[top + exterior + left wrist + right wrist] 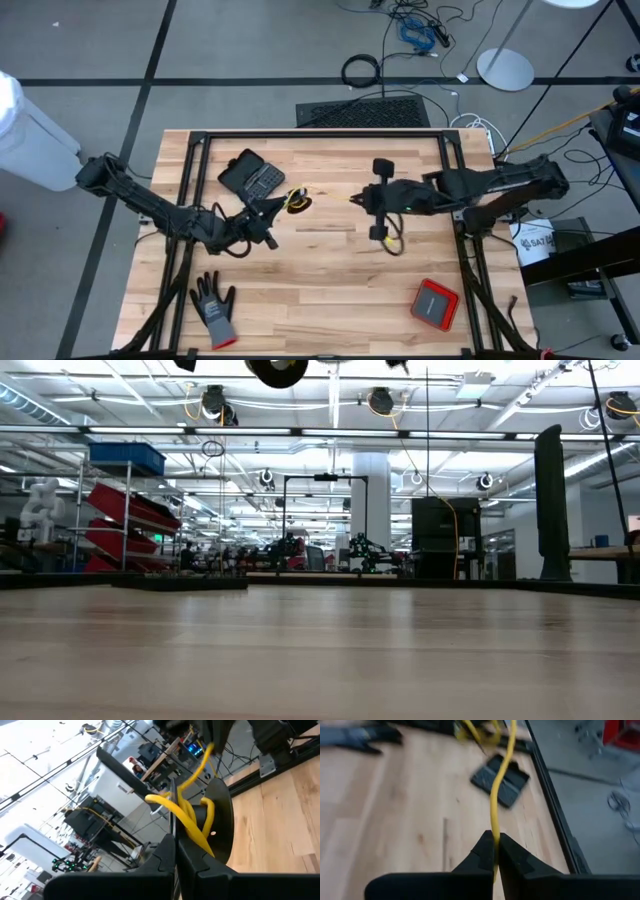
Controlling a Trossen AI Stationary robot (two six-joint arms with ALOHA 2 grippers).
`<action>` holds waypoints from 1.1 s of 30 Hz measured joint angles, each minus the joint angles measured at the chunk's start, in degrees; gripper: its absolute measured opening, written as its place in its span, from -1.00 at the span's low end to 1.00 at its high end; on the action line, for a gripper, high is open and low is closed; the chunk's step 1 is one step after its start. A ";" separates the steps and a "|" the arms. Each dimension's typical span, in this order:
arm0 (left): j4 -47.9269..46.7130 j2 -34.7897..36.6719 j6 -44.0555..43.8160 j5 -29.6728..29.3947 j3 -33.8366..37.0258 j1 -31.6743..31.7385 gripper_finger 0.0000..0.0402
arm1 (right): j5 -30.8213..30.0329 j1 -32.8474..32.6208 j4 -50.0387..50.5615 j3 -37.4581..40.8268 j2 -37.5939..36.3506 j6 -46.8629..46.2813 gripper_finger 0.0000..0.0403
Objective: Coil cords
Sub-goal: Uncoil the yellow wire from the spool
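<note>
**Left gripper clamped on the black spool, right on the yellow cord, above the worktop**

Left gripper [283, 205]: fingers closed on the rim of a black spool wound with the yellow cord [297, 200], held mid-worktop [330, 290], just beside the black calculator-like device [251, 174]. Left wrist view shows several yellow strands [192, 817] wound between the spool's black discs, with its rim pinched between the dark fingers [200, 862].

Right gripper [357, 199]: fingers closed on a single run of the same cord. In the right wrist view the strand [498, 790] leaves the fingertips [485, 852] and runs toward the loops at the far gripper. The two grippers face each other, near but apart.

Grey glove [214, 307] lies at the near left edge; red case [435, 303] at the near right. Low view shows the worktop with the black device at left, the spool at the top edge, and room beyond.
</note>
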State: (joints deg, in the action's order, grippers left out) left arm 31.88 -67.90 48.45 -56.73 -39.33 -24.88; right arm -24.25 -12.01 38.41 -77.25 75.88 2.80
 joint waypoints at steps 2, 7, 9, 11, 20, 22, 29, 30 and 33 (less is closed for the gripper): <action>0.01 -0.02 0.00 -1.05 0.00 0.05 -0.99 | 0.38 -1.94 -2.02 0.00 -0.59 1.04 -1.00; -0.05 0.00 0.77 -4.12 0.00 0.22 -0.99 | 0.65 -5.94 -7.20 0.00 -0.60 4.69 -1.00; -0.55 0.00 1.48 -4.89 0.00 0.18 -0.99 | 0.66 -6.97 -9.34 0.00 -0.60 5.97 -1.00; -1.67 -0.01 1.53 -6.47 0.00 0.22 -0.99 | 0.66 -7.84 -11.10 0.00 -0.60 7.14 -1.00; -1.58 -0.02 1.42 -9.21 0.00 0.90 -0.99 | 6.93 -9.11 -17.79 0.00 0.64 9.49 -1.00; 0.69 -0.02 1.39 -8.90 0.00 0.90 -0.99 | 8.04 -8.97 -18.86 0.00 1.82 9.99 -1.00; 6.82 -0.02 -0.06 -1.48 0.00 0.92 -0.99 | 9.64 -6.40 -21.66 0.00 7.36 11.82 -1.00; 6.80 -0.02 -0.09 -1.17 0.00 0.92 -0.99 | 9.64 -5.81 -21.97 0.00 7.89 11.83 -1.00; 6.79 -0.04 -0.12 -0.43 0.00 0.92 -0.99 | 9.67 -4.04 -22.17 0.00 9.37 11.65 -1.00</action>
State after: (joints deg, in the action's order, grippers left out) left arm 38.66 -67.94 48.32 -57.17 -39.33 -23.97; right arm -14.59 -16.05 16.24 -77.25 85.26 14.45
